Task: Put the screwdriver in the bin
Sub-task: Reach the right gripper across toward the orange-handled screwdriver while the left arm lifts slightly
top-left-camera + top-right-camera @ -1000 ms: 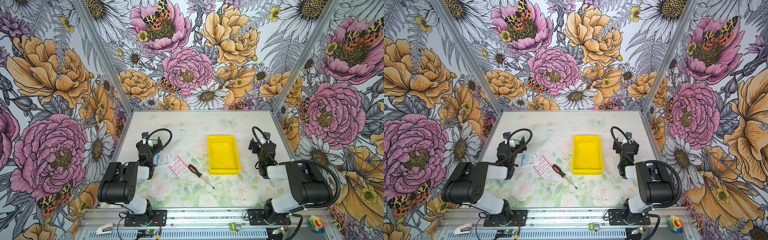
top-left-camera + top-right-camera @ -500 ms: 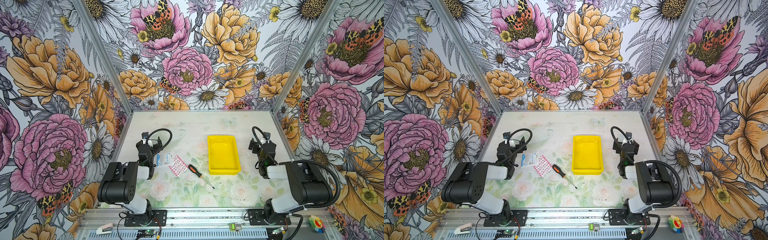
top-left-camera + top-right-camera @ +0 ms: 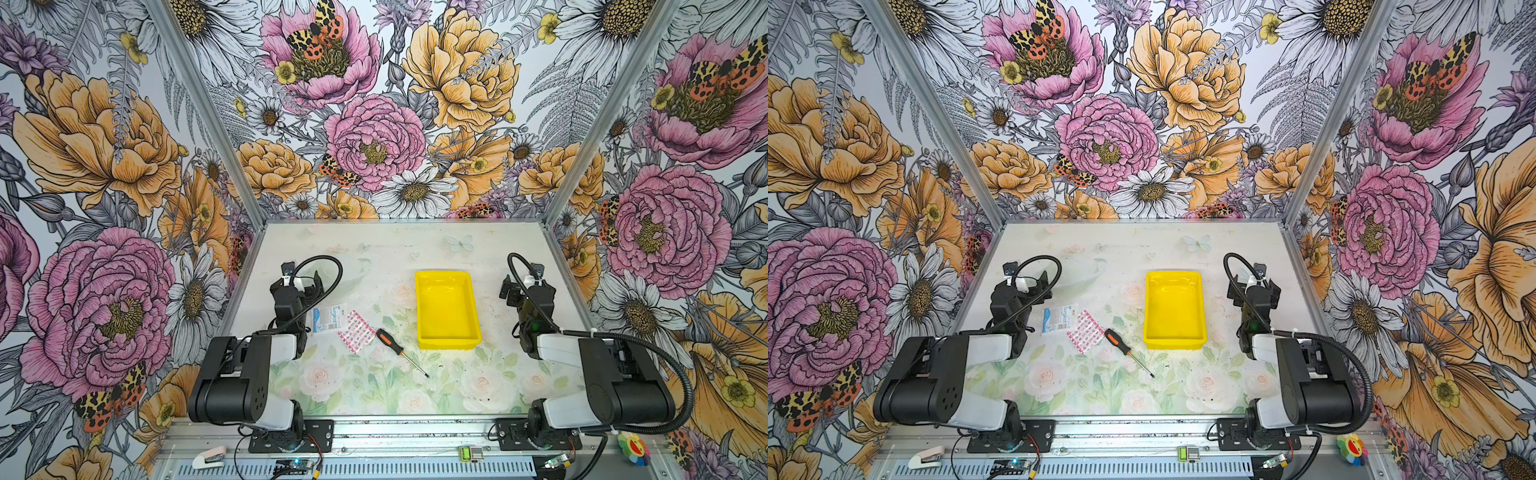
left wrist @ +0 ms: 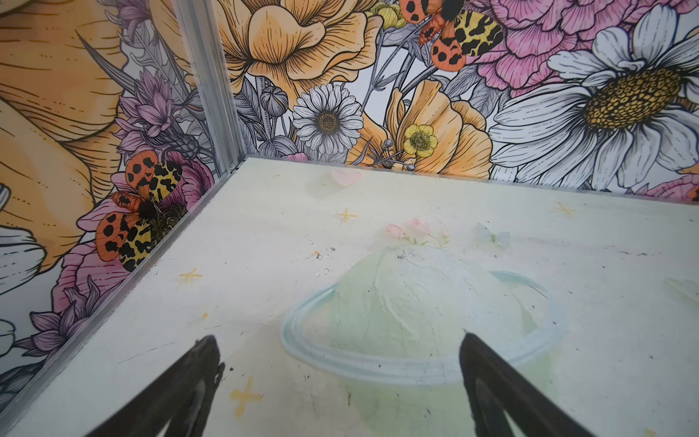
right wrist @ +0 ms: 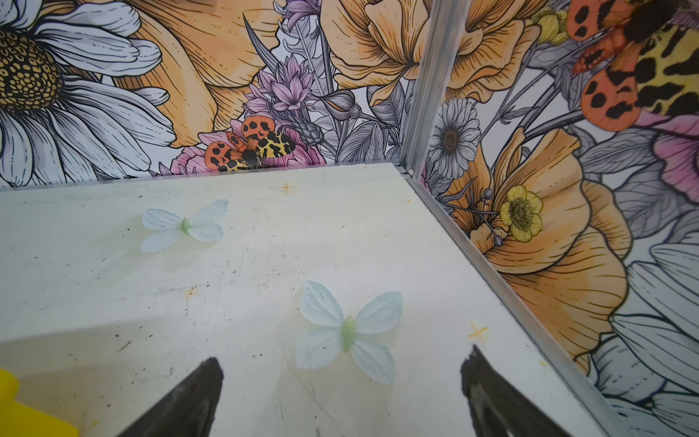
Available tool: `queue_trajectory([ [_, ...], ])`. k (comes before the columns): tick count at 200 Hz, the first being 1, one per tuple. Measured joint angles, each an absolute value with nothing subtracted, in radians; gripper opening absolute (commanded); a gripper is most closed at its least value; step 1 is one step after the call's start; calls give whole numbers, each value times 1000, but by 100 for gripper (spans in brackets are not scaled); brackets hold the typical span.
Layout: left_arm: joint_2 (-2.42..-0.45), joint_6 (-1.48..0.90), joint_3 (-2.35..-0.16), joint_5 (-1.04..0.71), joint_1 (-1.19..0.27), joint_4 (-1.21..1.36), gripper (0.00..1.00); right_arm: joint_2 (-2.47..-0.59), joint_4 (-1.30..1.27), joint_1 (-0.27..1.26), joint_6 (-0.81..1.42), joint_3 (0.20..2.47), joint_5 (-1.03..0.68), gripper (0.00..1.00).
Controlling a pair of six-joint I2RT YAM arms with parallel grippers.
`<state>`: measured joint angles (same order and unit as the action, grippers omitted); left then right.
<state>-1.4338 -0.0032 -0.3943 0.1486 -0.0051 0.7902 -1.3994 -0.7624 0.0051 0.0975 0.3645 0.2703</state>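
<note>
– Left hand (image 4: 337, 336) and right hand (image 5: 342, 353) both parked wide open, holding nothing.
– Yep, we haven't started: screwdriver (image 3: 400, 351) lies on the bench (image 3: 374, 249) near the bin (image 3: 446, 273), which looks empty. Everything's left.

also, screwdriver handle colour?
Black and orange; the screwdriver shows best in a top view, lying on the table.

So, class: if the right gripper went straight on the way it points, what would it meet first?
Nothing loose: the right gripper faces bare table, then the back wall near its corner. The bin sits off to one side. Depth is unclear.
</note>
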Motion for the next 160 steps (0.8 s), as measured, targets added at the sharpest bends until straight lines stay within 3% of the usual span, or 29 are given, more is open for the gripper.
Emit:
queue_trajectory([
  [86,-1126,-154,-545,205,-31,184,98,-1112,-137,48,150,653,239,99],
  [160,-871,-369,-578,143,-76,-155,99,-1081,236,282,241,867,169,99],
])
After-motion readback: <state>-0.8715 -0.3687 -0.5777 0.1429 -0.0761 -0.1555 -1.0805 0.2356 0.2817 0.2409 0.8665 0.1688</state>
